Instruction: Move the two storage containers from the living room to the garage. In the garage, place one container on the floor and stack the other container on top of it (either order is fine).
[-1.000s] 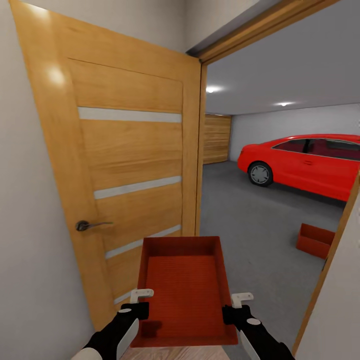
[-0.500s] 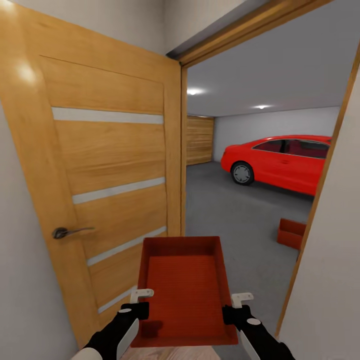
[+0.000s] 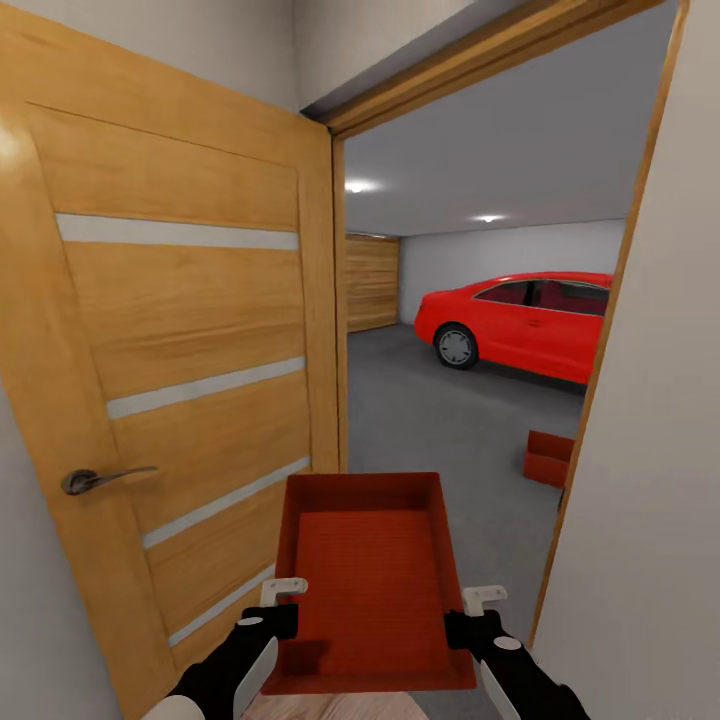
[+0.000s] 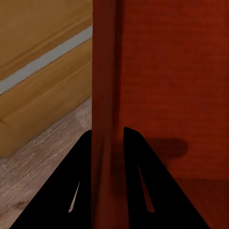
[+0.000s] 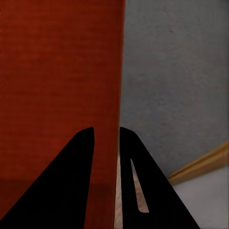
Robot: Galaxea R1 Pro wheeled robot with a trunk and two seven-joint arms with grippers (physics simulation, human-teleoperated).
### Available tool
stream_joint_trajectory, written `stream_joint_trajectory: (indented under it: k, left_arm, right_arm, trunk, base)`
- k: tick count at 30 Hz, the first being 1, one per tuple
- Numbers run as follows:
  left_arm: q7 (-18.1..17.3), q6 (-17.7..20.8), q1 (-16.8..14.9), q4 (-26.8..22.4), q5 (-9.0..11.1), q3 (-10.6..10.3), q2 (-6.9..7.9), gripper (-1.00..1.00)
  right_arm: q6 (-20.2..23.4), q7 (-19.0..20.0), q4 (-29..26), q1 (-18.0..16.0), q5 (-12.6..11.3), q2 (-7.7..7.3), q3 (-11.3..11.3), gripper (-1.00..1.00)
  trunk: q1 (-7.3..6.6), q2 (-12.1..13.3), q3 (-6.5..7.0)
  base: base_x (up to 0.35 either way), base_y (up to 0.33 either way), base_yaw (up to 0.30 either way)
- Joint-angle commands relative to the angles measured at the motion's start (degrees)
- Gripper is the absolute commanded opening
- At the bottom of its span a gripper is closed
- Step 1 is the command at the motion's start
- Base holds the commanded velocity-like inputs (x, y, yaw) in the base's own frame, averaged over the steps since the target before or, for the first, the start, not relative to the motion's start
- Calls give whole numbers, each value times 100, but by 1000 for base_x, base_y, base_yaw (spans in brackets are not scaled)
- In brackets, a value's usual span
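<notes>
An open wooden door [image 3: 180, 400] stands at the left of a doorway into the garage [image 3: 480, 250], where a red car [image 3: 520, 325] sits far off on the grey floor [image 3: 440, 430]. One orange-red container [image 3: 550, 458] rests on that floor at the right. Near the robot, a second container [image 3: 368, 580] is carried level, the left gripper [image 3: 283, 605] clamped on its left wall and the right gripper [image 3: 467, 612] clamped on its right wall.
</notes>
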Motion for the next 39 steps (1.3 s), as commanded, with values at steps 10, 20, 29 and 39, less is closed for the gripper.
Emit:
stream_joint_trajectory:
  k: [10,20,29,39]
  left_arm:
    - [54,13,6,-6,140,-529,-337,-100]
    - [49,13,6,-6,140,-528,-337,-100]
    - [49,13,6,-6,140,-529,-337,-100]
    - [53,13,6,-6,140,-530,-337,-100]
  right_arm:
    - [34,-11,-100,-5,-312,267,-55,-100]
    - [41,-11,-100,-5,-312,267,-55,-100]
    - [41,-11,-100,-5,-312,267,-55,-100]
    - [41,-11,-100,-5,-312,267,-55,-100]
  trunk:
    - [2,-5,-3]
    - [2,-5,8]
    - [2,-5,32]
    - [2,-5,60]
  base:
    - [0,240,-5]
    - [0,47,-93]
    - [0,34,-241]
    - [0,302,-244]
